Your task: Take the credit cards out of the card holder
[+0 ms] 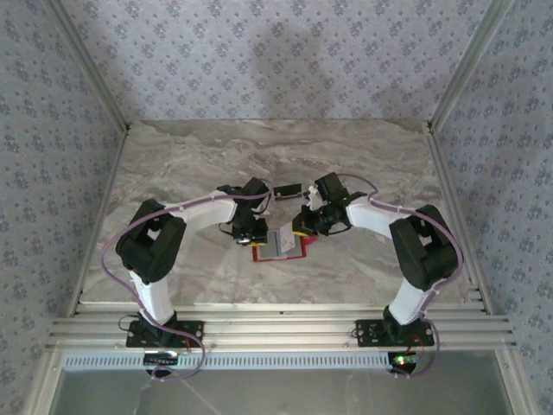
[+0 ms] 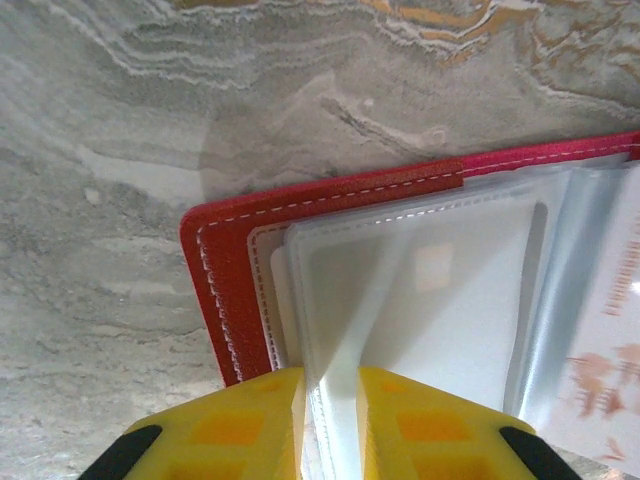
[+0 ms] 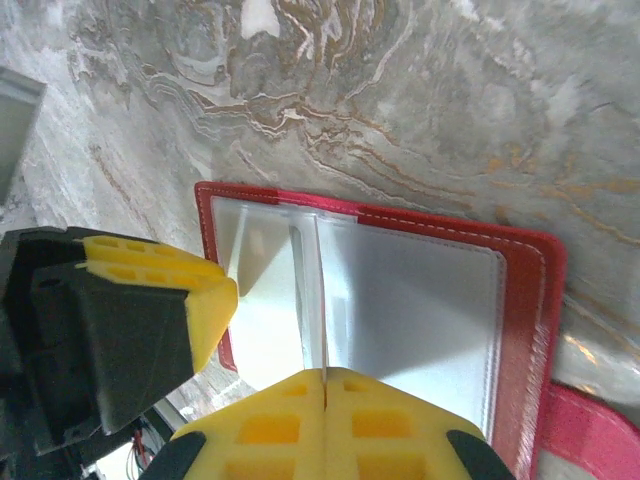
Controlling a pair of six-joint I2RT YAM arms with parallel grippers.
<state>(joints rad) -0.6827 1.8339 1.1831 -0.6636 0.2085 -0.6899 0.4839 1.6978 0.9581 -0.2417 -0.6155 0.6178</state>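
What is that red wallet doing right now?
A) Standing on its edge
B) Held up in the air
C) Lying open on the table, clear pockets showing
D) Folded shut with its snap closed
C: the card holder lies opened out on the marble table, and its clear pockets are exposed inside the red stitched border.

Grey-veined marble table [image 1: 190, 164] — flower-patterned walls [image 1: 276, 52] around it, aluminium rail [image 1: 276, 333] along near edge
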